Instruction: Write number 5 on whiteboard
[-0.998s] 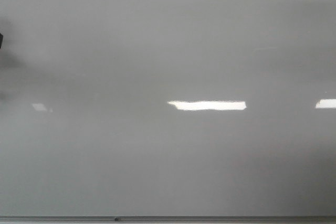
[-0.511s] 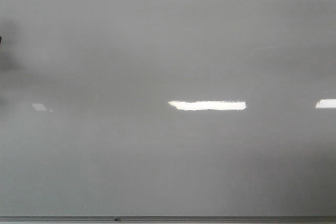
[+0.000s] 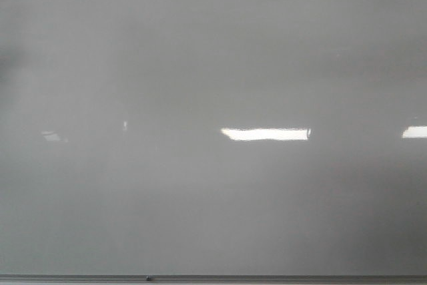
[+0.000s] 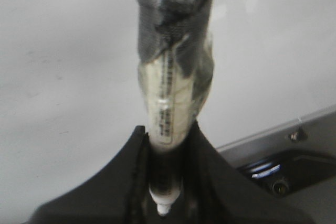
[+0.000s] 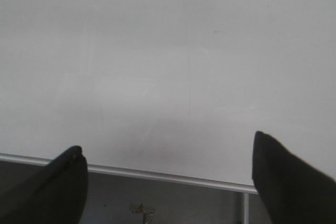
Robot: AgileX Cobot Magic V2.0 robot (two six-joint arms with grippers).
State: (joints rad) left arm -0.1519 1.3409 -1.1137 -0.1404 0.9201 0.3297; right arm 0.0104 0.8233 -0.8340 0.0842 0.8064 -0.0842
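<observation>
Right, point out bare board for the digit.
In the front view the whiteboard is unmarked throughout, bounded only by the frame strip below. The left end effector grips a taped marker; nothing looks crowded.

The whiteboard (image 3: 213, 185) fills the front view, its frame strip (image 3: 267, 277) along the near edge. The left gripper (image 4: 164, 145) holds a marker (image 4: 170, 93) between its fingers over the board. The right gripper (image 5: 168, 174) hangs over the board's edge, perhaps just above it.
</observation>
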